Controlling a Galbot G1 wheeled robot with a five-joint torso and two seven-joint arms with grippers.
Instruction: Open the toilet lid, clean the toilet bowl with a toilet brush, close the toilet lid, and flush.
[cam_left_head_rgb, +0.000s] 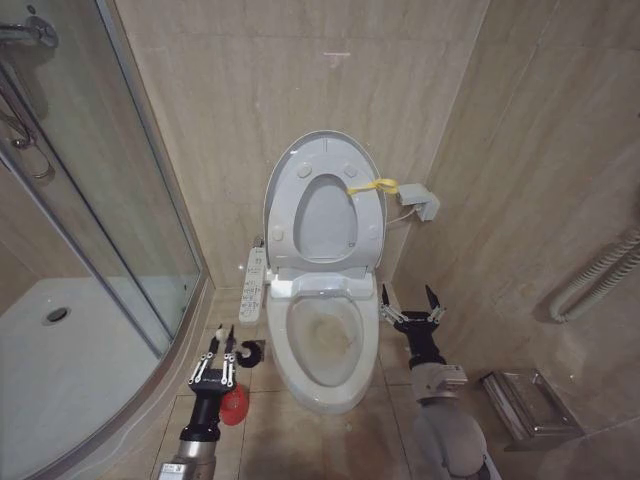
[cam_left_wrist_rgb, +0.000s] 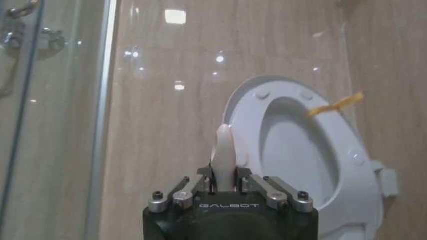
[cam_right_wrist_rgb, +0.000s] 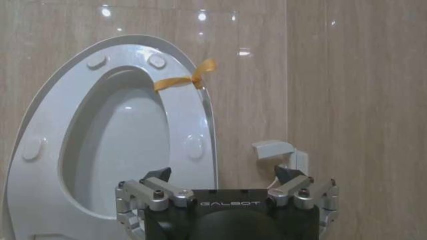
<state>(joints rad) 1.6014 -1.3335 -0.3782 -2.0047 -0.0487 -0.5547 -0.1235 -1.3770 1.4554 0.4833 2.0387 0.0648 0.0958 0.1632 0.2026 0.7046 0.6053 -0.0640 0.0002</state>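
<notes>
With the toilet lid (cam_left_head_rgb: 325, 205) raised at frame centre, the left tool (cam_left_head_rgb: 216, 352), lower left, grips the toilet brush (cam_left_wrist_rgb: 223, 155) by its white handle, while the right tool (cam_left_head_rgb: 411, 301) waits open beside the toilet bowl (cam_left_head_rgb: 325, 345); scrubbing seems next, requiring a swing over the rim.

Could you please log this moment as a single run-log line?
toilet lid: raised against wall | toilet bowl: exposed, stained | left gripper: shut on toilet brush handle, left of bowl | right gripper: open, right of bowl
</notes>
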